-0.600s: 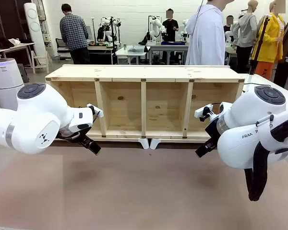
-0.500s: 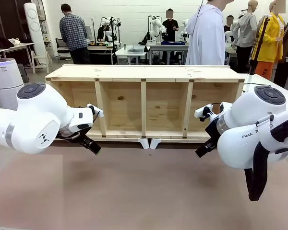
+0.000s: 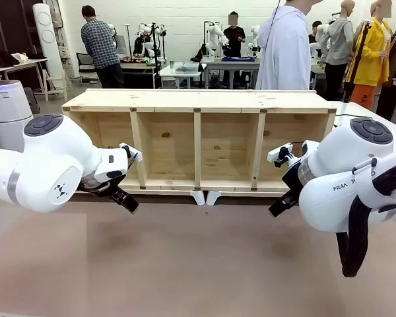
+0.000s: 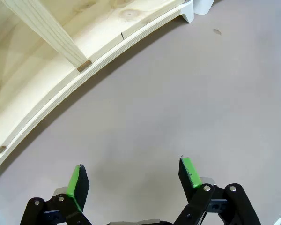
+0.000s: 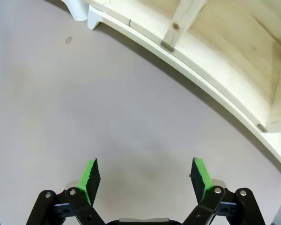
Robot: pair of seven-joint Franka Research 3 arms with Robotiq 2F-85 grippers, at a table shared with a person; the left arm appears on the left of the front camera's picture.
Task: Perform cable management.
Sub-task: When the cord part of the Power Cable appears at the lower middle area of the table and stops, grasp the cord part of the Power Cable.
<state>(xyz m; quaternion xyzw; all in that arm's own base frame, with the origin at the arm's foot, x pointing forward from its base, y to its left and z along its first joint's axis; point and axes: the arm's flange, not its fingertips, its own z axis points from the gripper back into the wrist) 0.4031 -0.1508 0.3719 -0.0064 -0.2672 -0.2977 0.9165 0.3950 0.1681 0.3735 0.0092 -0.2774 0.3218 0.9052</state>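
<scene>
A short stretch of thin black cable (image 3: 350, 116) shows just past the right end of the wooden shelf (image 3: 198, 100); the rest of it is hidden. My left gripper (image 3: 129, 204) hangs low in front of the shelf's left compartment. In the left wrist view that gripper (image 4: 133, 171) is open over bare table, with nothing between its green pads. My right gripper (image 3: 278, 209) hangs in front of the shelf's right compartment. Its own view shows the right gripper (image 5: 145, 172) open and empty too, with the shelf's bottom board (image 5: 201, 51) ahead.
The shelf lies on its side across the table's back, on white feet (image 3: 205, 197). A person in a white top (image 3: 285, 46) stands behind it. A white cylindrical appliance (image 3: 6, 109) stands at the far left. Bare brown tabletop (image 3: 198, 264) stretches in front.
</scene>
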